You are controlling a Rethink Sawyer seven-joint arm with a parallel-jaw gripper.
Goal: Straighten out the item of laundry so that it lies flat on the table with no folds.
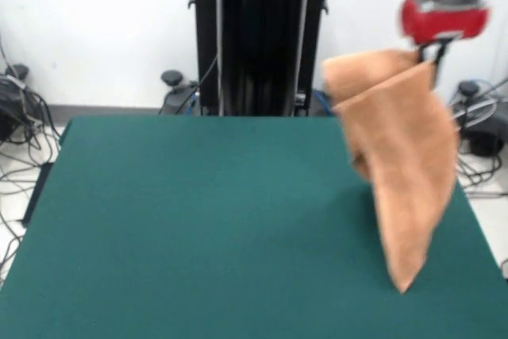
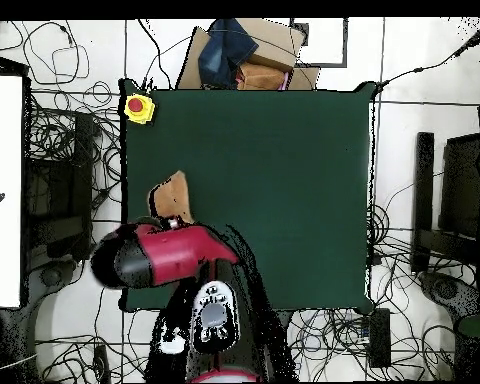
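The tan-orange towel [image 1: 401,160] hangs in the air at the right side of the front view, folded over itself, its lowest corner just above the dark green table [image 1: 198,220]. My gripper [image 1: 432,55] is shut on the towel's top edge, under the red wrist. In the overhead view only a small part of the towel [image 2: 171,197] shows beyond the red arm, near the table's [image 2: 264,180] left edge; the gripper is hidden under the arm there.
The black pedestal [image 1: 260,37] stands at the table's far side. A yellow box with a red button [image 2: 138,107] sits at a table corner. Cardboard and blue cloth [image 2: 246,52] lie past the near edge. Cables cover the floor around.
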